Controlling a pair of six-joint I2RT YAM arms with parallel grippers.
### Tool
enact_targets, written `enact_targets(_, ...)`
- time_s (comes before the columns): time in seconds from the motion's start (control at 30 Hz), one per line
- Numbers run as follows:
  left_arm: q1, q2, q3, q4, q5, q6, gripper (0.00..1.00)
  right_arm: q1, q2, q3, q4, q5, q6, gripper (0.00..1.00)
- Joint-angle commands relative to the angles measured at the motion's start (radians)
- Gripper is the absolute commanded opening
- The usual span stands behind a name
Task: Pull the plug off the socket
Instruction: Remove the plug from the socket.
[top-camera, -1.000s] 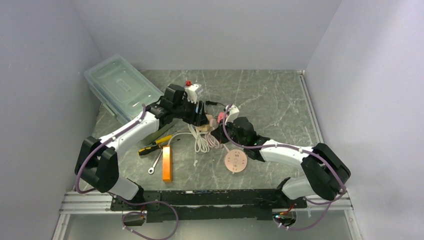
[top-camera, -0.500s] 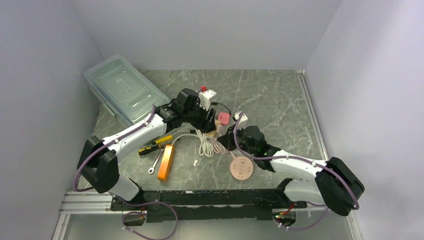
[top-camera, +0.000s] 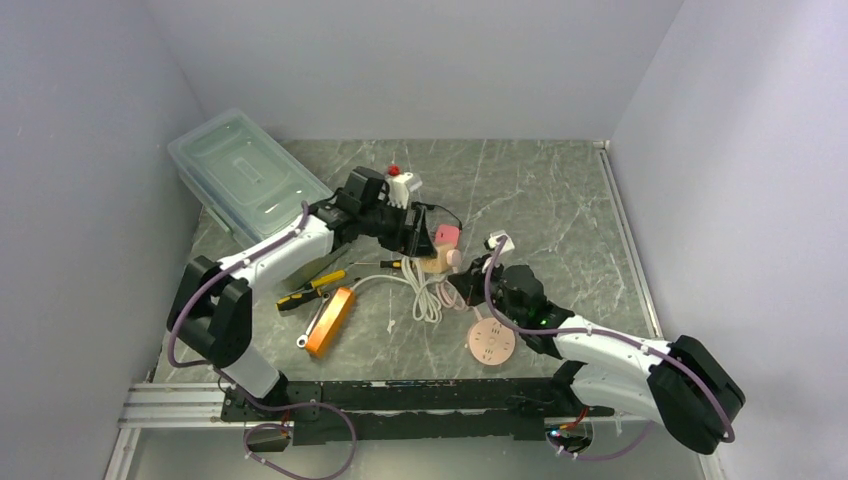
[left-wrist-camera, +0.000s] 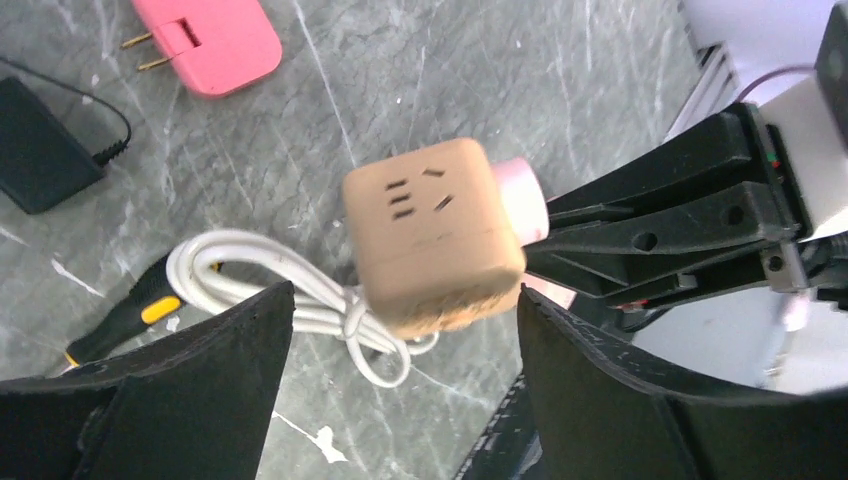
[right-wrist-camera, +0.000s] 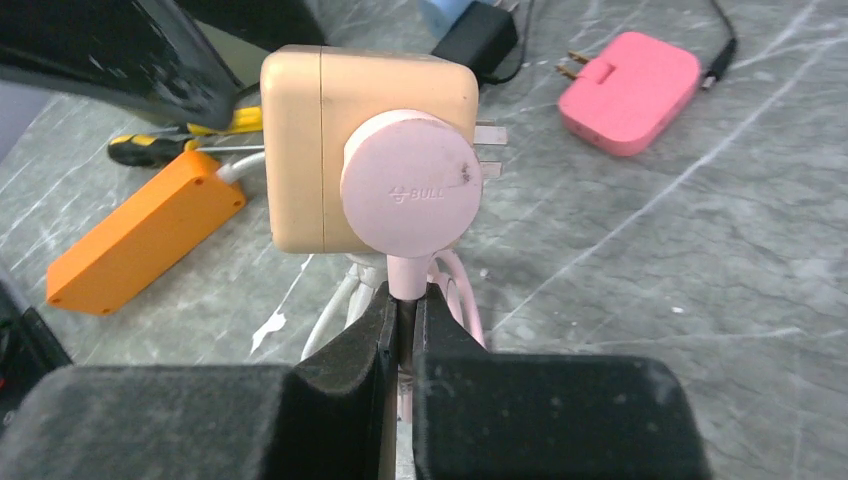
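Plug (right-wrist-camera: 405, 195) sat against tan socket (left-wrist-camera: 430, 230) over grey marble desk (top-camera: 540, 190), right pincer (right-wrist-camera: 405, 305) pinching its cord, left pincer (left-wrist-camera: 402, 300) spread.

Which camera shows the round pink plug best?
Right wrist: the round pink plug faces the lens, prongs visible beside the tan socket cube. Left wrist shows only its edge; top view, barely a speck.

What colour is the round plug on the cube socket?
Pale pink. The round plug sits against the tan cube socket, clearest in the right wrist view.
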Motion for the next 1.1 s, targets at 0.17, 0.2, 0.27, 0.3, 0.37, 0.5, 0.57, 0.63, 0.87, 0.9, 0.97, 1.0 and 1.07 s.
enact_targets(0.17,0.069,0.0,-0.009,0.082,0.224,-0.13,0.99,-0.01,-0.017,0.004,0.164,0.092,0.01,0.0)
enact_targets(0.2,0.069,0.009,-0.007,0.076,0.232,-0.131,0.99,-0.009,-0.016,0.003,0.168,0.093,0.009,0.0)
enact_targets(0.27,0.069,0.033,0.01,0.054,0.245,-0.13,1.0,-0.007,-0.02,-0.001,0.171,0.096,0.007,0.0)
enact_targets(0.3,0.068,0.047,0.015,0.048,0.253,-0.133,1.0,-0.007,-0.023,-0.002,0.172,0.099,0.005,0.0)
enact_targets(0.37,0.068,0.071,0.023,0.039,0.261,-0.145,1.0,-0.006,-0.028,-0.005,0.174,0.102,0.003,0.0)
enact_targets(0.5,0.069,0.112,0.042,0.013,0.275,-0.148,1.0,-0.003,-0.03,-0.004,0.173,0.099,-0.003,0.0)
enact_targets(0.57,0.068,0.127,0.044,0.017,0.289,-0.149,1.0,0.004,-0.029,-0.002,0.176,0.099,-0.007,0.0)
enact_targets(0.63,0.067,0.135,0.039,0.039,0.313,-0.158,1.0,0.012,-0.022,0.001,0.175,0.104,-0.01,0.0)
enact_targets(0.87,0.055,0.132,0.037,0.05,0.326,-0.144,1.0,0.051,-0.007,0.022,0.156,0.146,-0.044,0.0)
enact_targets(0.9,0.054,0.133,0.039,0.047,0.324,-0.141,1.0,0.061,-0.004,0.027,0.15,0.16,-0.051,0.0)
enact_targets(0.97,0.048,0.14,0.046,0.035,0.326,-0.133,1.0,0.087,0.004,0.036,0.142,0.19,-0.067,0.0)
enact_targets(1.0,0.046,0.145,0.053,0.021,0.323,-0.126,1.0,0.1,0.008,0.04,0.138,0.206,-0.076,0.0)
enact_targets(1.07,0.035,0.153,0.066,-0.01,0.305,-0.106,1.0,0.125,0.014,0.049,0.131,0.241,-0.093,0.0)
